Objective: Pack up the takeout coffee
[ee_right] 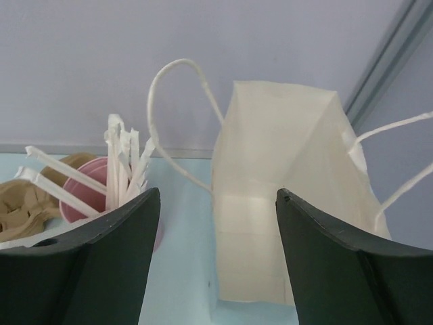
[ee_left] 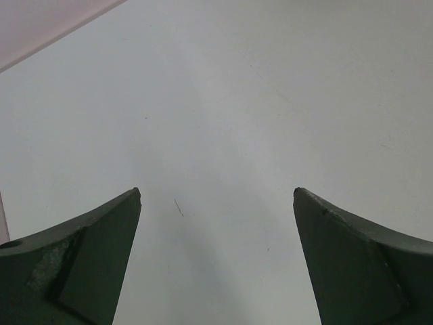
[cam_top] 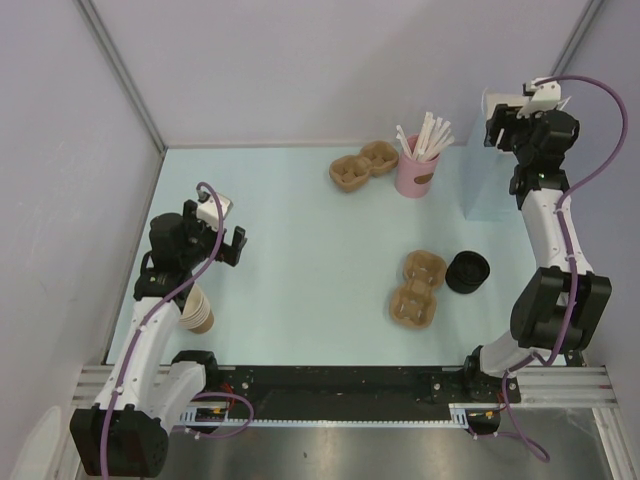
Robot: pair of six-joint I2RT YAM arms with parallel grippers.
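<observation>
Closest to its wrist lens, the left gripper [ee_left: 216,193], dark and two-fingered, stood spread wide and held nothing above the pale tabletop [ee_left: 223,101]. My right gripper [ee_right: 216,196], the same dark two-fingered kind, was also spread and empty, aimed at the upright white paper bag with twisted handles [ee_right: 284,169] in the far right corner. A stack of round black plastic lids stood upright on the table, well apart from both grippers. Its long axis was vertical, so from overhead I saw mostly the top lid. Just to its left lay a brown moulded-pulp cup carrier [cam_top: 418,290]
</observation>
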